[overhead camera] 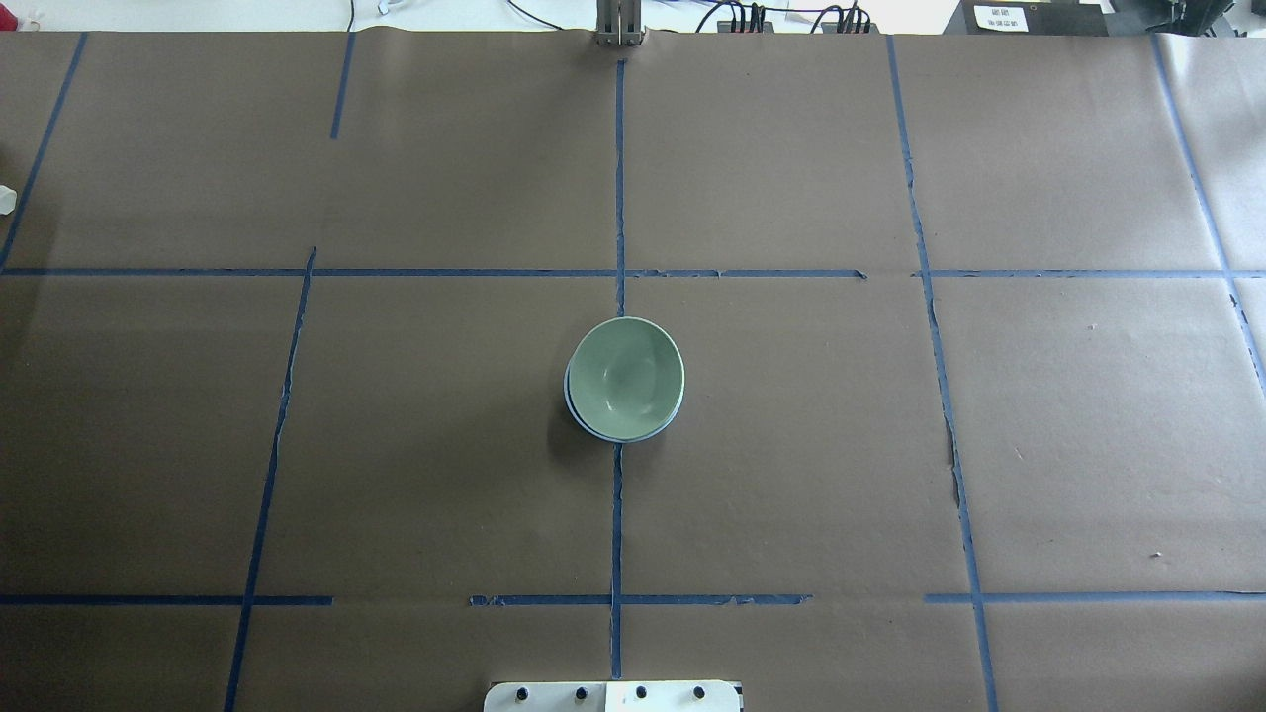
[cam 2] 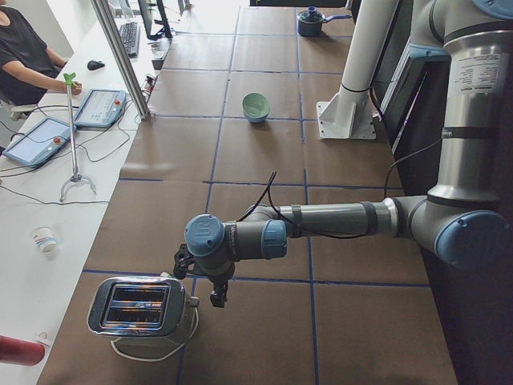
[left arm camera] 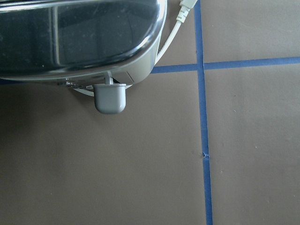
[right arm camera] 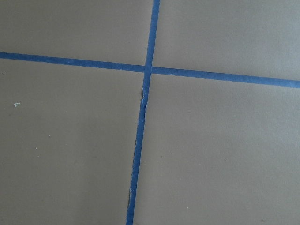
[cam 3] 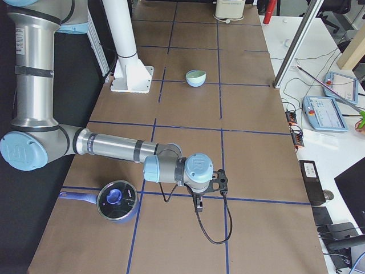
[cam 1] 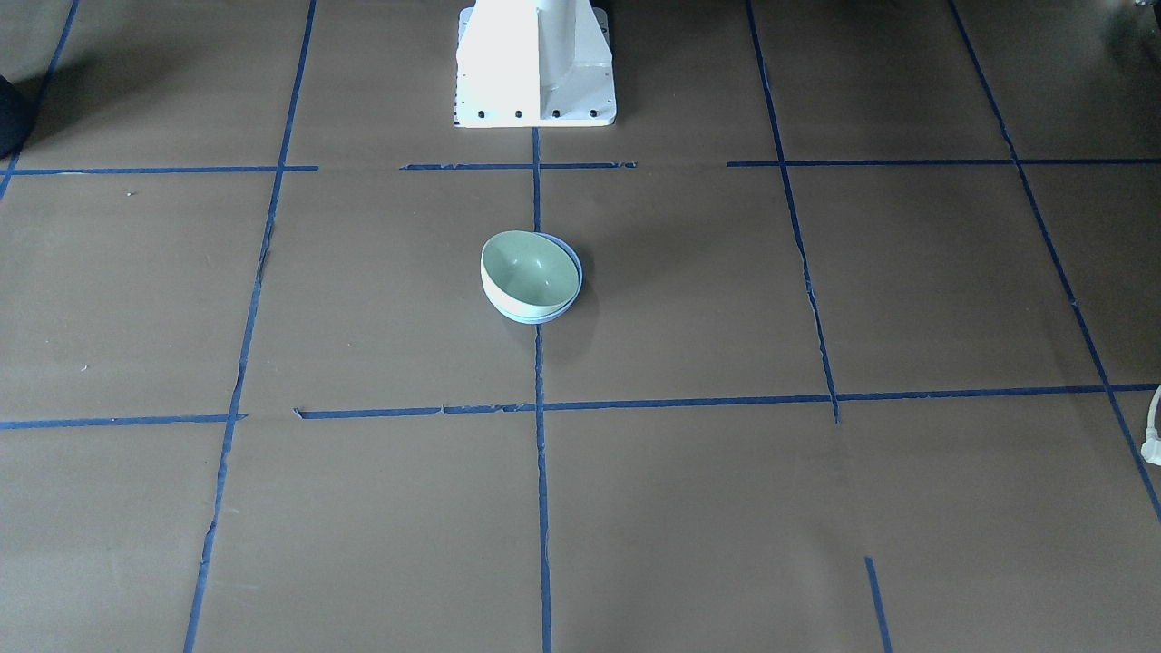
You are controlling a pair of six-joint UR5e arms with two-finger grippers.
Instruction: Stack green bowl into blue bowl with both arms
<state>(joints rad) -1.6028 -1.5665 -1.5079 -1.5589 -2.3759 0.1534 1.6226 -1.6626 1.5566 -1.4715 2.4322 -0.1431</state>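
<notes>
Found the green bowl (cam 1: 531, 269) nested inside the blue bowl (cam 1: 564, 311), directly in front of the white pedestal base (cam 1: 535, 86), on the centre tape line. Judged both bowls light, rigid and glossy, therefore likely slippery; material not determinable, so treated as breakable. Advised taking hold across the rim, one finger inside and one outside. Saw only a thin crescent of the blue bowl past the green rim; could not confirm level seating. Located the left gripper (cam 2: 215, 293) well away from the base, just beside a chrome toaster (cam 2: 140, 309), and the right gripper (cam 3: 198, 204) well away on the base's opposite side, near a lidded saucepan (cam 3: 116, 201). Could not tell the jaw state of either: shown small, in side views only.
</notes>
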